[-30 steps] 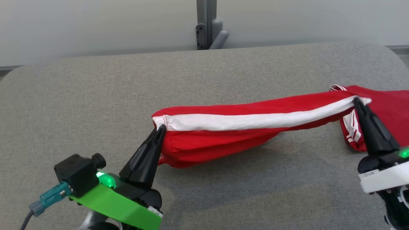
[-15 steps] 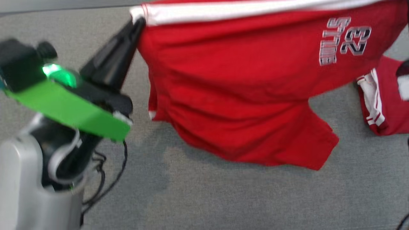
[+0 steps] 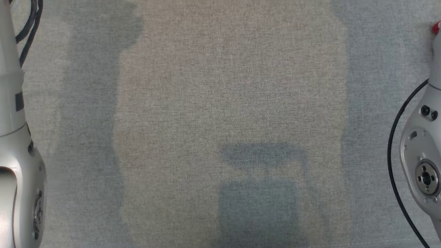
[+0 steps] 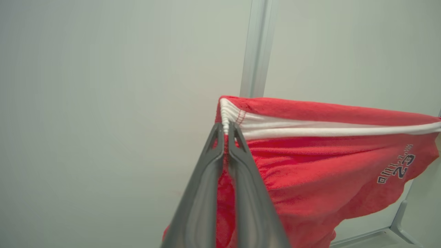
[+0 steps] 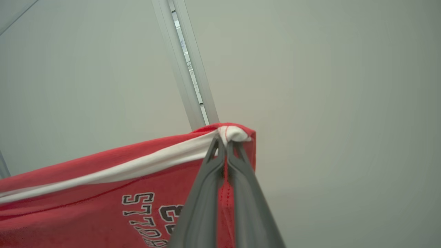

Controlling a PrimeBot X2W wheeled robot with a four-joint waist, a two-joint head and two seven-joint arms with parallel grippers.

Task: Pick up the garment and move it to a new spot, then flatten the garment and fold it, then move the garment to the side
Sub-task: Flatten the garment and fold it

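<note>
The garment [image 4: 320,165] is a pair of red shorts with a white side stripe and a printed "23". It hangs in the air, stretched between both grippers in front of a pale wall. My left gripper [image 4: 226,129] is shut on the waist end of the stripe. My right gripper [image 5: 225,141] is shut on the leg-hem end, and the garment [image 5: 86,193] drops away to the left below it. In the head view a small red patch [image 3: 437,27] shows at the top right edge.
The grey fabric table [image 3: 220,103] lies below, crossed by soft shadows. My pale left arm [image 3: 13,165] and right arm [image 3: 422,155], with black cables, stand at its sides. A metal post [image 4: 256,48] runs up the wall behind the garment.
Both grippers have lifted the garment off the table and it now hangs spread between them. The head view has tilted down onto the table.
</note>
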